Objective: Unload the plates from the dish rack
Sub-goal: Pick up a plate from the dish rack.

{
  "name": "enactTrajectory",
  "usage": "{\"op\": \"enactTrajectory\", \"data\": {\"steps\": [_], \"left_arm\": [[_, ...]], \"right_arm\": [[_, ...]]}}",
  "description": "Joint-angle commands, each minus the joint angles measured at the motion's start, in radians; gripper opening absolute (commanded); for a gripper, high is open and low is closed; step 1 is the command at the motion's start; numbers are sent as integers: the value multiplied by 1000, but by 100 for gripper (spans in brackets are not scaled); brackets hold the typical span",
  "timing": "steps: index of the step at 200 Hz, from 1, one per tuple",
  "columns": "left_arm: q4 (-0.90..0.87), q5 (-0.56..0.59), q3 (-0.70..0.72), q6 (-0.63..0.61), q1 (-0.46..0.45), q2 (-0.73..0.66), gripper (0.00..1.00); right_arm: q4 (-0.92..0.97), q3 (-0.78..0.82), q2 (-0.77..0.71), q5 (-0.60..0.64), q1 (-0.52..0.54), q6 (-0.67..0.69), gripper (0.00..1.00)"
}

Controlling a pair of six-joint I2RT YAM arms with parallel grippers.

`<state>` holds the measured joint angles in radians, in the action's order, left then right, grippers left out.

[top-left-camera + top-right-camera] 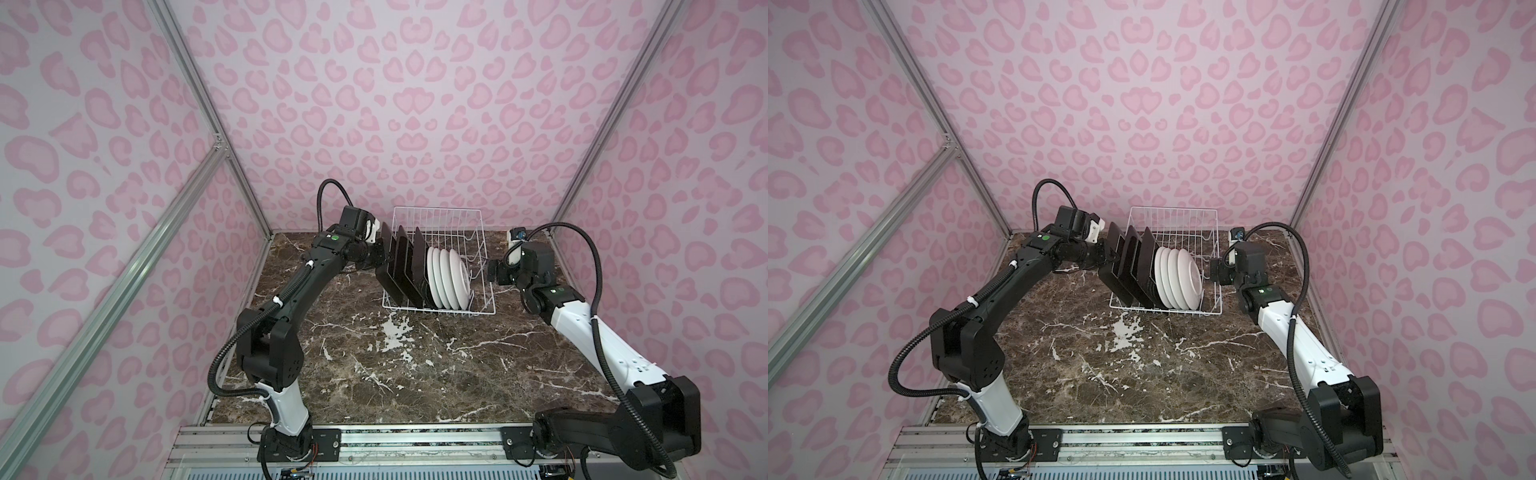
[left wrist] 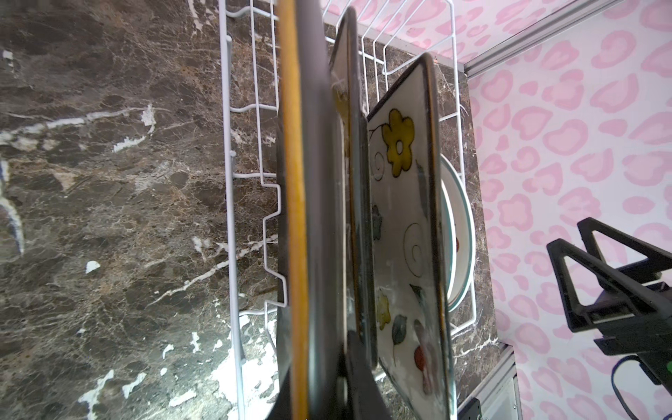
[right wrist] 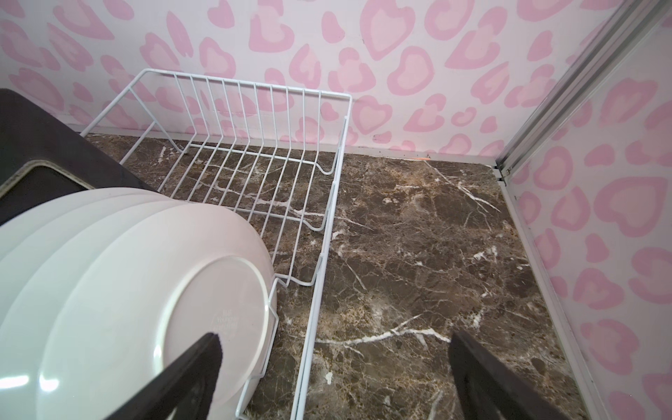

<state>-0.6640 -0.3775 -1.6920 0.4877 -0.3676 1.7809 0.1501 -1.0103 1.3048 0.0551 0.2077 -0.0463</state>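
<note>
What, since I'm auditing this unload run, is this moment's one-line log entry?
left gripper: shut on outermost dark-brown-backed square plate | right gripper: open beside four round white plates | white wire dish rack: no plate removed yet

Left gripper (image 1: pixel 377 254) tips lost behind outermost square plate (image 2: pixel 316 218), itself blurred in the left wrist view, cut off both ends. Round plates (image 1: pixel 446 278): printed faces turned away in both top views. Right gripper (image 3: pixel 336 336) fingers cropped at picture's edge.

Robot lab cell: aluminium frame (image 1: pixel 124 282), pink patterned walls (image 1: pixel 415 104), marble-look tabletop (image 1: pixel 415 365).
</note>
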Motion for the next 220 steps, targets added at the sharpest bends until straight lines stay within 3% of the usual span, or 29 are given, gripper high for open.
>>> {"op": "enactTrajectory", "data": {"steps": [1, 128, 166, 220], "left_arm": [[52, 16, -34, -23, 3, -33, 4], [9, 132, -144, -123, 4, -110, 4], [83, 194, -115, -183, 3, -171, 3], [273, 245, 8, -368, 1, -295, 4]], "right_arm": [[-17, -8, 2, -9, 1, -9, 99], [-33, -24, 2, -25, 12, -32, 99], [-21, -37, -5, -35, 15, -52, 99], [-20, -40, -9, -59, 15, -75, 99]]}}
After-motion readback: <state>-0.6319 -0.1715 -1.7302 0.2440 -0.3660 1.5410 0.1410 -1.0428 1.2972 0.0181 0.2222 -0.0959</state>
